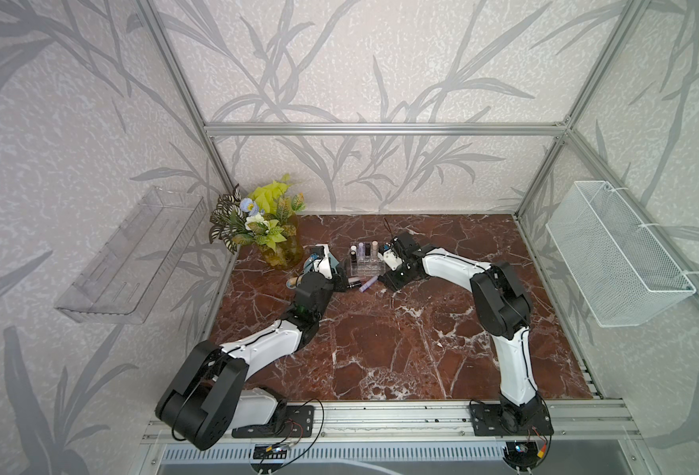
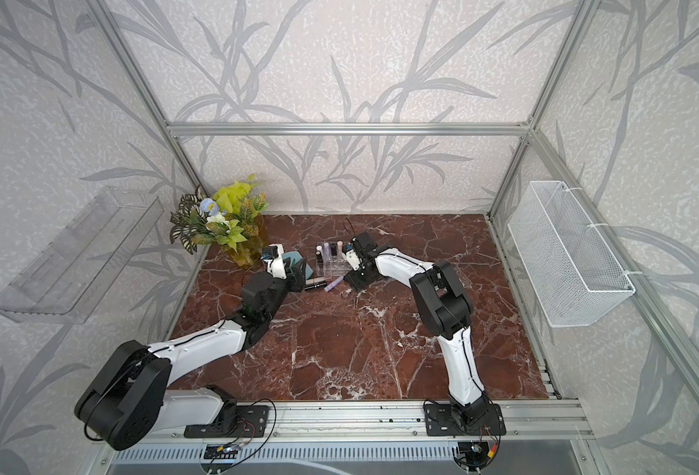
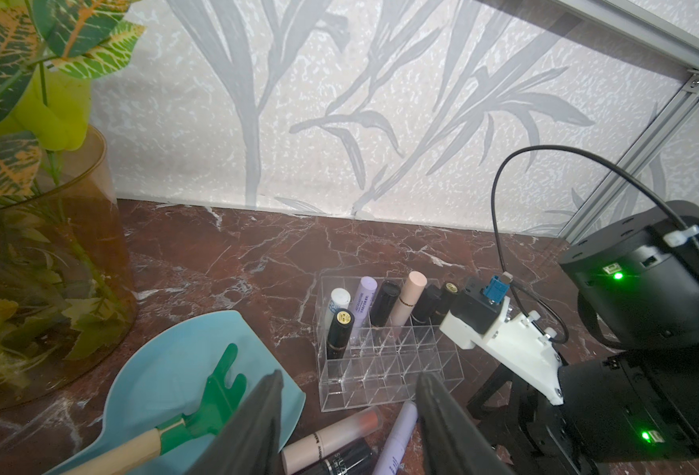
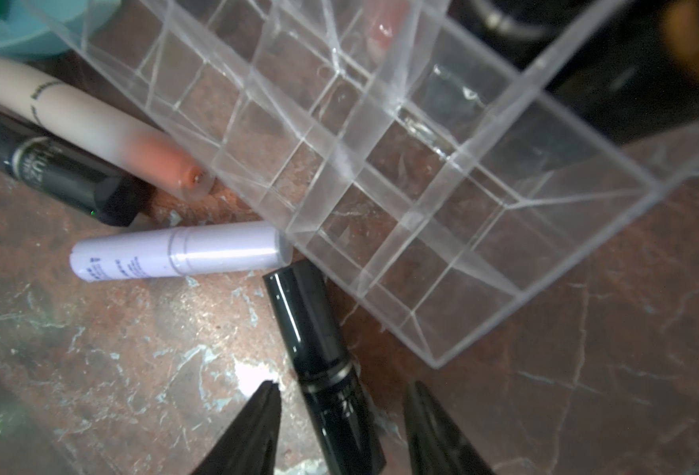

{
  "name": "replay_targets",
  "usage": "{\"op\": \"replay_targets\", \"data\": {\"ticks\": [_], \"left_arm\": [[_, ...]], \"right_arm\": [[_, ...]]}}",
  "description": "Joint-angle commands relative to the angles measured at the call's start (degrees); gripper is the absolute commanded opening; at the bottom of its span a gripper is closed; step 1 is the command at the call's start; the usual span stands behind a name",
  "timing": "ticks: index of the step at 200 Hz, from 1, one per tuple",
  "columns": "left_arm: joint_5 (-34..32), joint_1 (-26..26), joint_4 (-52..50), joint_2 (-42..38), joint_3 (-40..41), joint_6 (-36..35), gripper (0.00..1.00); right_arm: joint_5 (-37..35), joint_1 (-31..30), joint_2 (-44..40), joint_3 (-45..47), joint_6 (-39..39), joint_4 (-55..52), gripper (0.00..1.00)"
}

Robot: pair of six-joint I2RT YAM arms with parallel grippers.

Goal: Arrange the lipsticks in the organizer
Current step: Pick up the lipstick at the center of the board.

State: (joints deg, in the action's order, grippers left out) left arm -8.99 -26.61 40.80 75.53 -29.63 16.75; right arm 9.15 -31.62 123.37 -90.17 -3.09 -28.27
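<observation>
Beside the organizer [image 4: 483, 230] on the desk [image 4: 93, 362], the right gripper [image 4: 343, 386] straddles a lying black lipstick [image 4: 319, 349], jaws apart, gaps either side; the left gripper [image 3: 348, 376] hangs open above loose lipsticks [image 3: 331, 436].

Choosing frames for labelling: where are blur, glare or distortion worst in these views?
Right wrist view: glare patch on the table, organizer soft farther off. Left wrist view: fingers blurred, organizer sharp. Both top views: evenly lit, lipsticks tiny.
</observation>
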Motion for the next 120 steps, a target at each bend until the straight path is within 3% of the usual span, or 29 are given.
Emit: {"op": "replay_targets", "data": {"ticks": [1, 67, 120], "left_arm": [[0.49, 0.27, 1.22, 0.5, -1.31, 0.56, 0.54], [0.56, 0.4, 1.24, 0.24, -1.31, 0.56, 0.54], [0.64, 0.42, 1.19, -0.05, -1.22, 0.49, 0.54]], "right_arm": [[0.75, -0.35, -0.03, -0.23, 0.44, -1.35, 0.47], [-2.03, -1.96, 0.89, 0.51, 0.01, -2.6, 0.29], [-2.53, -2.73, -0.53, 1.72, 0.19, -2.54, 0.2]]}}
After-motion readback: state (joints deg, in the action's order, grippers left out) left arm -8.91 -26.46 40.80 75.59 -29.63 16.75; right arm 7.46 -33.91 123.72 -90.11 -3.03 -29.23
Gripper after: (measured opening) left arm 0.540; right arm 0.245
